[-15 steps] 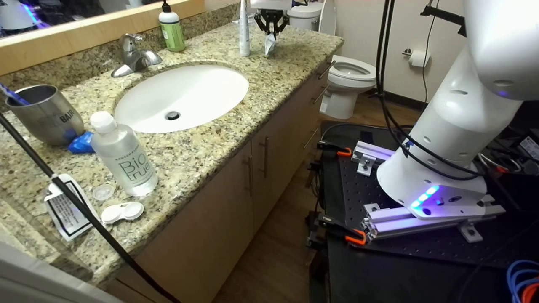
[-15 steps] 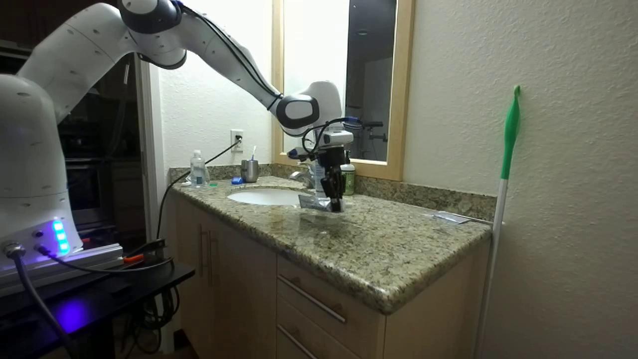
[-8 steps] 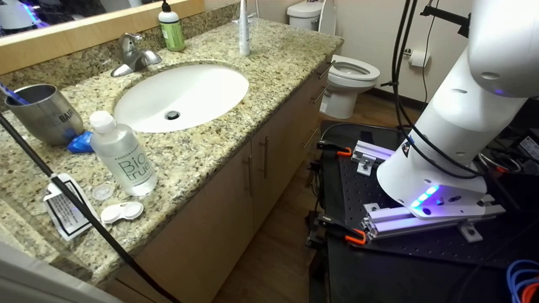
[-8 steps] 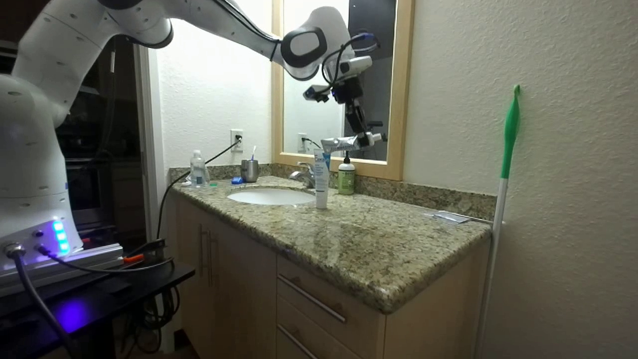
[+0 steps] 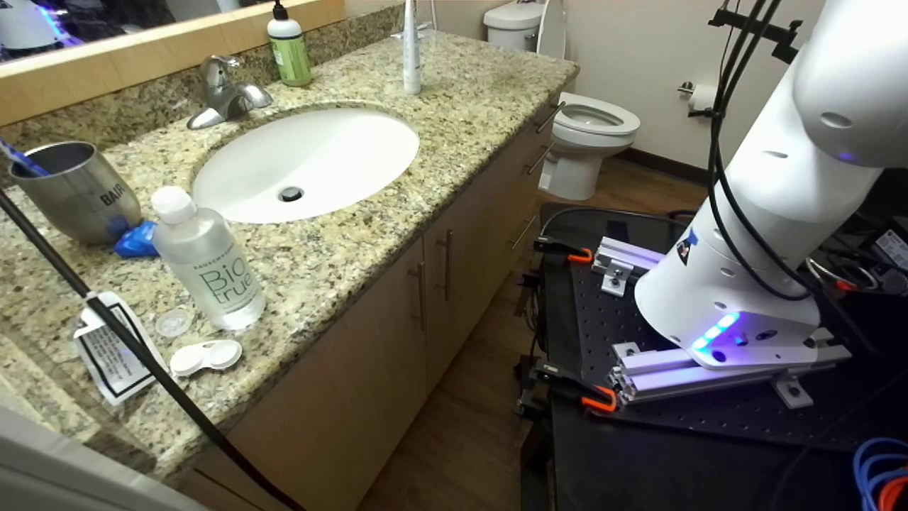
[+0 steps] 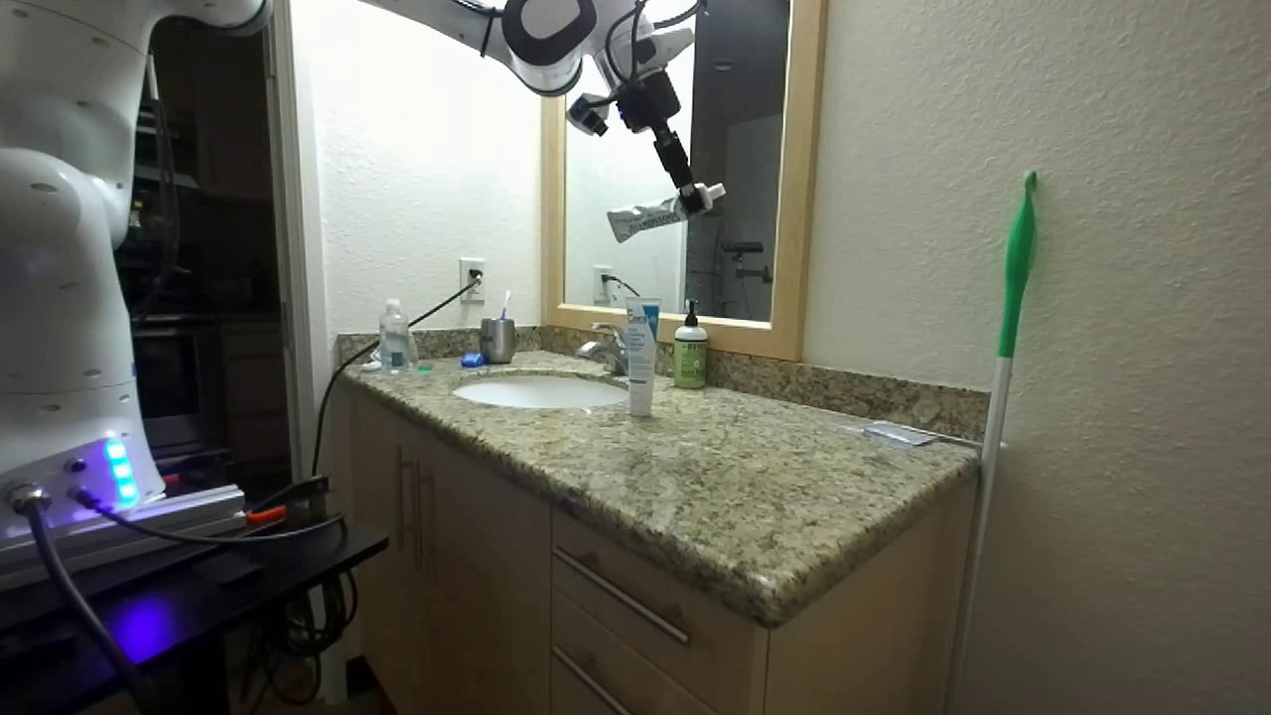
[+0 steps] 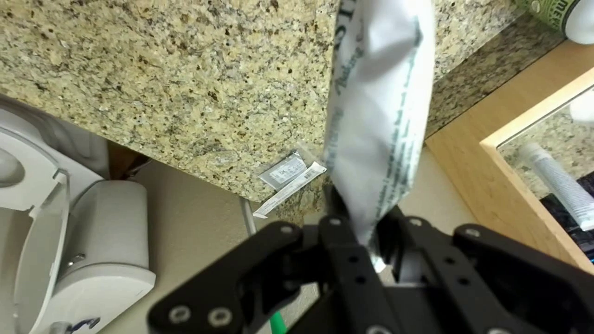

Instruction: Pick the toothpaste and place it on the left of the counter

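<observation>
The toothpaste, a small whitish-grey tube [image 6: 647,217], hangs in the air in front of the mirror, well above the counter [image 6: 695,487]. My gripper [image 6: 690,199] is shut on it near its white cap end; the flat end points down and toward the sink side. In the wrist view the tube [image 7: 378,102] fills the upper middle, its lower end between my fingers [image 7: 359,218]. The speckled counter also shows in an exterior view [image 5: 489,92], where gripper and tube are out of view. It lies below in the wrist view [image 7: 185,83].
A tall white tube [image 6: 641,357] stands upright below my gripper, near the green soap bottle [image 6: 690,348] and faucet [image 5: 227,92]. The sink [image 5: 312,163], clear bottle [image 5: 209,262], steel cup [image 5: 78,191] and contact lens case [image 5: 206,357] are at the other end. A flat packet [image 6: 899,432] lies near the wall.
My gripper has lifted the toothpaste off the counter, high above the standing white tube, then higher and a little toward the sink side. The tube now tilts with its cap up.
</observation>
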You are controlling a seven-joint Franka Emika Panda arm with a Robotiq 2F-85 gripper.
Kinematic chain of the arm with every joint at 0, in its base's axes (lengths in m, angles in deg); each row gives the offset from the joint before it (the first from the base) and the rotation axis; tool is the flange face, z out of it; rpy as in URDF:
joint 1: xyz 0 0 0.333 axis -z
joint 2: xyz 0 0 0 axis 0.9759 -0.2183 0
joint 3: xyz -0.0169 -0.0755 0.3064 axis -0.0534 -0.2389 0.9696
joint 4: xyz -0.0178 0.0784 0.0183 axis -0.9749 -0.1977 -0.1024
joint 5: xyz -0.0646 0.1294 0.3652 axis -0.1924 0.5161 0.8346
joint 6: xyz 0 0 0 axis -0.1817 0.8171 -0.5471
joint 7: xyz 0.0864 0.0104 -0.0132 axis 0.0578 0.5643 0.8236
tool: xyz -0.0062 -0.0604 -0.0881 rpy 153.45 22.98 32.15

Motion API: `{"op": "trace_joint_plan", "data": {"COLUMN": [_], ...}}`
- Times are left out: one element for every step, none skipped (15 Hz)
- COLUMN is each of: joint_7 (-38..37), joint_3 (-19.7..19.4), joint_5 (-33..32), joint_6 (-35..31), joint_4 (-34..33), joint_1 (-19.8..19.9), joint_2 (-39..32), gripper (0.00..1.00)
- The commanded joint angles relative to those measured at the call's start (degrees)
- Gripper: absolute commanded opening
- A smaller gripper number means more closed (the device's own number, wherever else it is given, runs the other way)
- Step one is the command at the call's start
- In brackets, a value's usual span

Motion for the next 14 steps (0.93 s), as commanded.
{"op": "trace_joint_plan", "data": {"joint_7": [-0.1,1.8,3.1,3.3,3.4,3.5,2.9,2.7,3.1,4.9,2.3,2.3,2.3,2.3], "joint_3": [0.2,1.6,2.9,3.6,4.3,5.4,6.6,7.8,9.3,10.3,8.8,9.9,10.4,10.5], "joint_5": [0.1,0.5,-0.6,-1.9,-3.0,-3.6,-4.8,-5.6,-5.7,-3.8,-4.4,-4.4,-4.4,-4.4], "joint_6": [1.5,1.7,-0.5,-1.5,-2.9,-3.4,-5.2,-6.4,-7.2,-5.8,-4.5,-4.5,-4.6,-4.6], "joint_4": [-0.2,1.8,5.2,6.7,7.5,8.1,8.9,9.8,10.3,10.6,6.7,7.4,7.9,8.3], "joint_1": [-0.7,-1.9,-4.2,-5.7,-7.2,-8.9,-10.9,-12.7,-14.4,-15.2,-14.0,-15.2,-15.9,-16.1], "joint_2": [-0.8,1.1,4.2,5.9,6.8,7.8,8.9,10.2,10.9,11.5,8.2,9.0,9.6,9.9], "gripper": [0.05,0.05,0.05,0.05,0.05,0.05,0.05,0.05,0.05,0.05,0.19,0.19,0.19,0.19]}}
